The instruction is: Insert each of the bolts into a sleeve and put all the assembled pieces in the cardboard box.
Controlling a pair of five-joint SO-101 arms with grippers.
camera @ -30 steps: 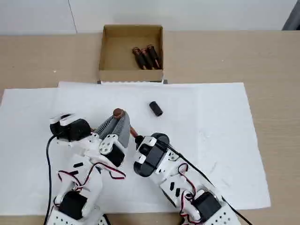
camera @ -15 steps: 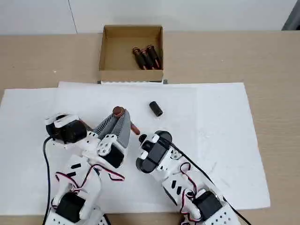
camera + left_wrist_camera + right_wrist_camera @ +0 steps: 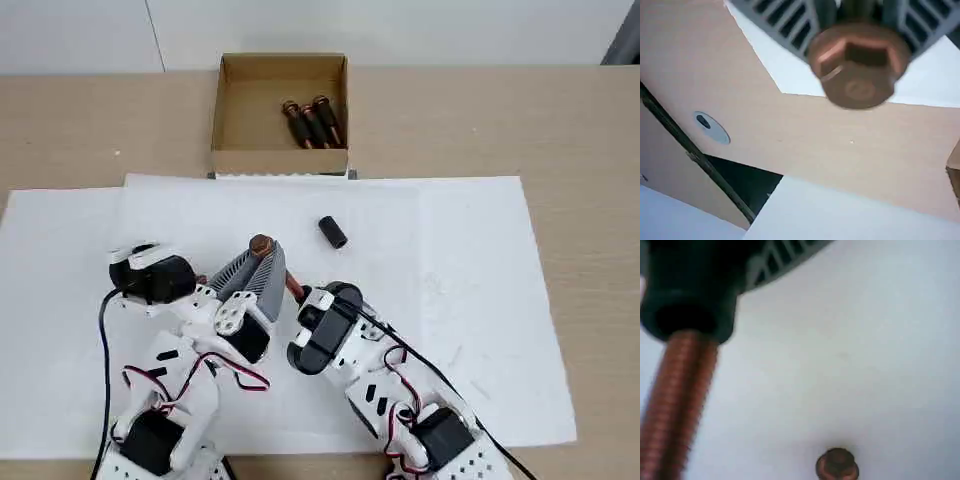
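We see one copper bolt [image 3: 261,244], threaded end in the mouth of a black sleeve [image 3: 687,305]. Spare sleeve [image 3: 332,232] lies alone, on its side. Three assembled pieces [image 3: 313,122] lie in the cardboard box [image 3: 245,115].

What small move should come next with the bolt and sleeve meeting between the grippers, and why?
Probably ease the black sleeve, held in the right gripper, farther along the copper bolt toward its head, keeping both in line. The thread sits in the sleeve's bore, but much of it shows bare, and the left gripper clamps the bolt near its head.
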